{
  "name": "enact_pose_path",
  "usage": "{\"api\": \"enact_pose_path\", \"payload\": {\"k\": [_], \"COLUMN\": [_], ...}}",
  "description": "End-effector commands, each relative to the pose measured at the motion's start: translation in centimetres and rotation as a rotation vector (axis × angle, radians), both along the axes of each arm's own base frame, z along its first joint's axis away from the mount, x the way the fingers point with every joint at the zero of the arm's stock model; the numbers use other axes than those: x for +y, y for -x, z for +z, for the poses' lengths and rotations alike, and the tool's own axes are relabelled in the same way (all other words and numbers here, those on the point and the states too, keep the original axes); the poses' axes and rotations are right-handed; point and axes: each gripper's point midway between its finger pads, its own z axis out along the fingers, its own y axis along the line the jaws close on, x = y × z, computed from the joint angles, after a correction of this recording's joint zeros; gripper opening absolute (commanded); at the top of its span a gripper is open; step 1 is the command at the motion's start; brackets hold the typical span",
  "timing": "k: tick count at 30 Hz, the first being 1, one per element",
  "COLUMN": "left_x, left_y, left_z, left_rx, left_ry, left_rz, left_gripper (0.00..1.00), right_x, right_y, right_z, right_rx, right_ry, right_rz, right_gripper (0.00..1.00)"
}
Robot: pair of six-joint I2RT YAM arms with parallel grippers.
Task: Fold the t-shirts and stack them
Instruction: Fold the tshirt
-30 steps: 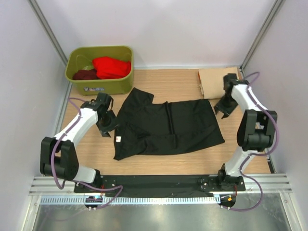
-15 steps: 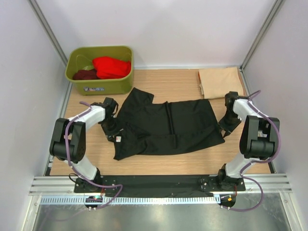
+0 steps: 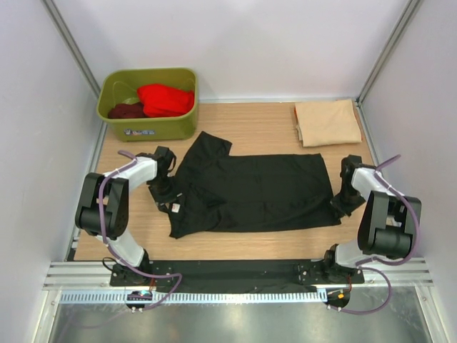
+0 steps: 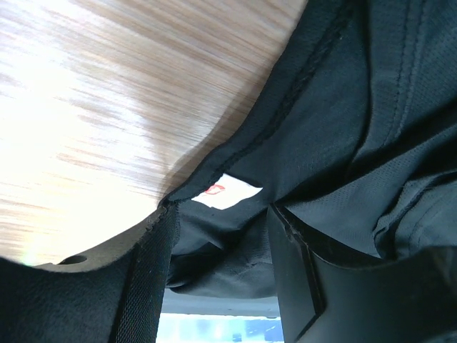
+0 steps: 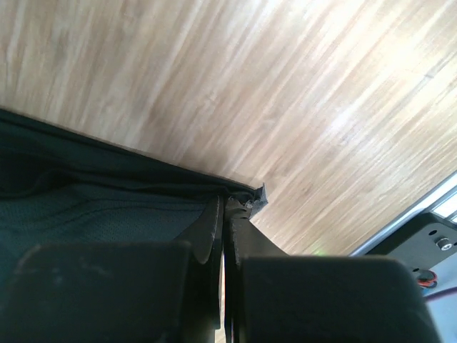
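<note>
Left gripper: positioned at the left side of the table, on the collar end of the black t-shirt. In the left wrist view my two fingers stand part-closed with an open gap between them over the black cloth, so I don't read this as a grasp on the collar area. The white neck label lies just past the fingertips.

Right gripper: positioned near the right edge of the table, at the shirt's hem corner. In the right wrist view the jaws are clenched almost together, with the thin black hem edge pinched between them.

Black t-shirt: spread flat across the middle of the table, collar toward the left edge, hem toward the right edge, with one sleeve pointing to the far edge.

Beige t-shirt: folded, lying at the far right corner, apart from the black one.

Olive-green tub: at the far left corner. It contains the red t-shirt and the maroon t-shirt, both crumpled and touching each other.
</note>
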Motion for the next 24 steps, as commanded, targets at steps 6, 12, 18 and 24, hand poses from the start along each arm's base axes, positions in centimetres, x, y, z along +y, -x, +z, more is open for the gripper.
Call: {"api": "enact_pose_path", "payload": {"k": [6,12,18,24], "left_x": [2.2,0.6,-1.5,-2.3], "left_y": [0.6,-2.6,-5.3,-6.3], "left_z": [-1.0,3.1,5.9,4.2], "left_rx": [0.018,-0.093,-0.206,-0.187], "left_ry": [-0.110,-0.029,0.072,0.107], "left_rz": [0.030,-0.003,-0.031,-0.066], "left_gripper": [0.57,0.59,0.60,0.60], "right_x": [-1.0,-1.2,1.3,2.7], "right_y": [0.1,-2.3,-4.7,-3.9], "right_z": [1.2,5.3,6.5,4.3], "right_rx": [-0.091,-0.149,-0.232,-0.185], "right_ry": [0.065,0.059,-0.089,-0.158], "right_rz": [-0.033,-0.054,-0.051,-0.094], "right_gripper": [0.17,0.32,0.35,0.34]}}
